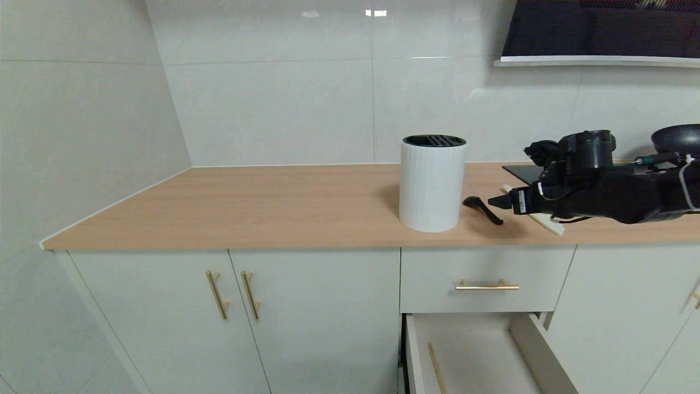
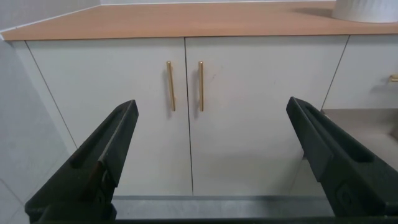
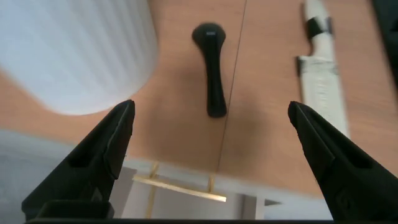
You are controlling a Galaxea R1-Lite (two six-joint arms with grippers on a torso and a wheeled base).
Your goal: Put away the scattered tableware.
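Observation:
A black spoon (image 1: 482, 208) (image 3: 211, 71) lies on the wooden counter (image 1: 273, 208), just right of a white ribbed utensil holder (image 1: 432, 184) (image 3: 68, 50) with a black slotted top. A white-handled knife (image 1: 541, 220) (image 3: 322, 68) lies further right, partly under my right arm. My right gripper (image 1: 496, 201) (image 3: 210, 112) hovers open just above the counter, right of the spoon, with nothing between its fingers. My left gripper (image 2: 211, 107) is open and low, facing the cabinet doors (image 2: 186, 118).
Below the counter a lower drawer (image 1: 476, 350) stands pulled out with a thin stick (image 1: 436, 368) inside; a shut drawer with a gold handle (image 1: 486, 285) is above it. A black cooktop (image 1: 522, 172) and a dark pan (image 1: 675, 137) sit at the right.

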